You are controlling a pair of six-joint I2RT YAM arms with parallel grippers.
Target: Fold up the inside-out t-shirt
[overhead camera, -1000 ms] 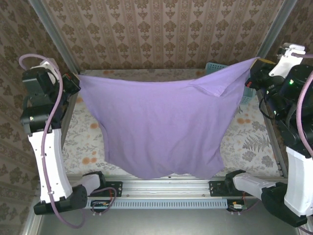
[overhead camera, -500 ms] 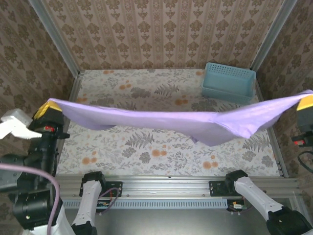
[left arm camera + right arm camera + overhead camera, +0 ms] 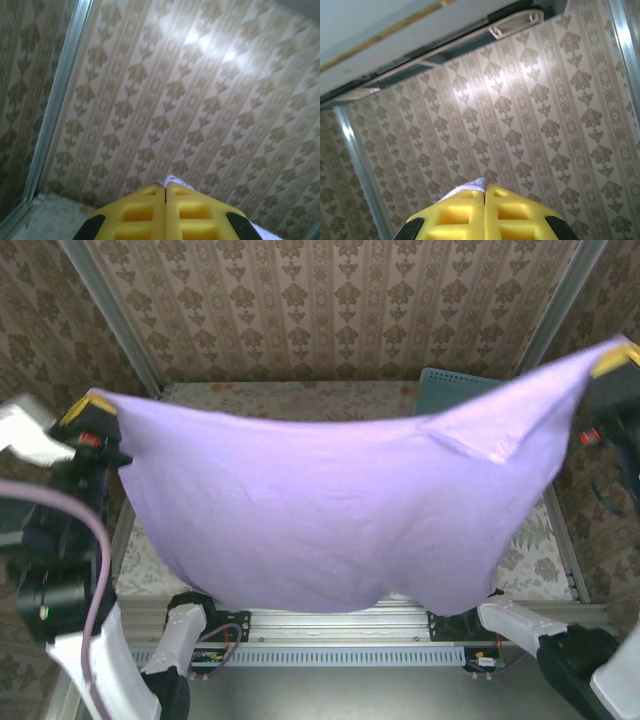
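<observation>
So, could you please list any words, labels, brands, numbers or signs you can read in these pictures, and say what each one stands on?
There is no text to read here.
The t-shirt shows a plain purple face with no lettering in view.
The blue basket peeking above it carries no visible label.
The wallpaper has only a repeating floral pattern.

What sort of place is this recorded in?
Probably a mock-room robot test cell: brown damask wallpaper panels framed by bare aluminium posts, a floral-print tabletop, and arms bolted to a slotted metal rail.
</observation>
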